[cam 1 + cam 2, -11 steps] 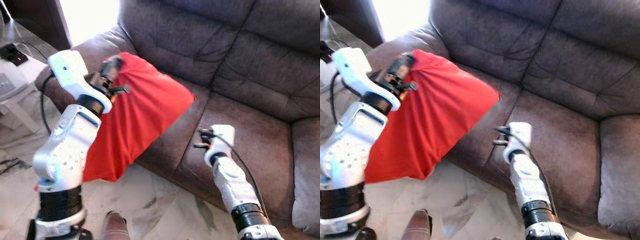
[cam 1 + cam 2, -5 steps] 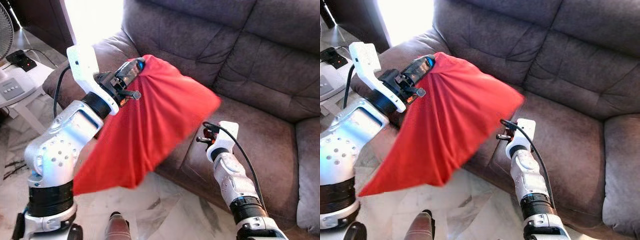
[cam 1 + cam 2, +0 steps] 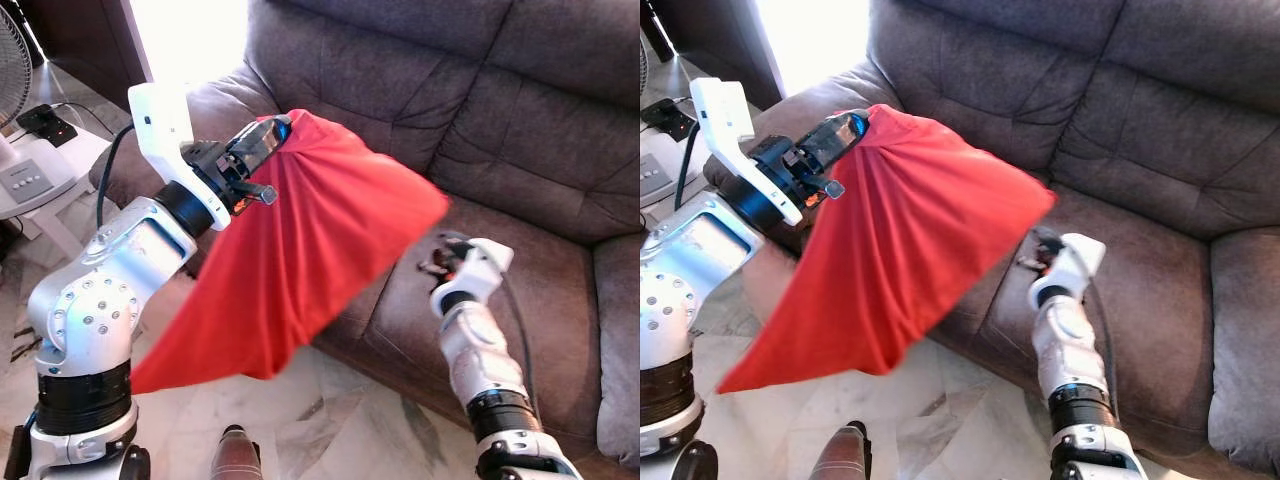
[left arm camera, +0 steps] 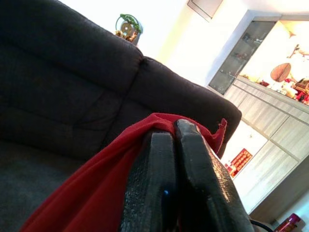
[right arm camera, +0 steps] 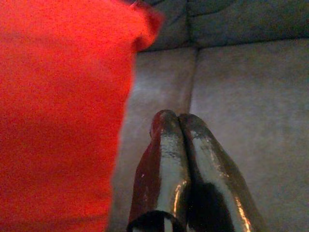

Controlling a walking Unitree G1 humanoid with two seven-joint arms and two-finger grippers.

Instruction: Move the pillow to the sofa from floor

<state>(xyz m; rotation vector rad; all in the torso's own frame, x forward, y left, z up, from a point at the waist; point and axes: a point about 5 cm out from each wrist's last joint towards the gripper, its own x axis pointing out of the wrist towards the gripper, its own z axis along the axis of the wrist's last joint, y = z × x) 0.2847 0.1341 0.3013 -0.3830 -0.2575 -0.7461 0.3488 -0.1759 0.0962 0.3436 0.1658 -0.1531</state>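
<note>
The red pillow (image 3: pixel 300 250) hangs in the air over the front edge of the dark brown sofa (image 3: pixel 480 120). My left gripper (image 3: pixel 278 130) is shut on the pillow's top corner, near the sofa's left armrest; the left wrist view shows red cloth (image 4: pixel 91 193) pinched between the black fingers (image 4: pixel 154 183). The pillow's lower corner dangles above the floor. My right gripper (image 3: pixel 437 260) is shut and holds nothing, hovering over the sofa seat just right of the pillow's far corner. In the right wrist view its closed fingers (image 5: pixel 183 169) point at the seat beside the red pillow (image 5: pixel 58 116).
A white side table (image 3: pixel 45 170) with a black device and cable stands left of the sofa, a fan (image 3: pixel 12 50) standing on it. Marble floor (image 3: pixel 340 430) lies below. The sofa's seat cushions (image 3: pixel 540 290) stretch to the right.
My right gripper has moved right and slightly up, away from the pillow's edge. The left arm holds the pillow in nearly the same raised spot as half a second ago.
</note>
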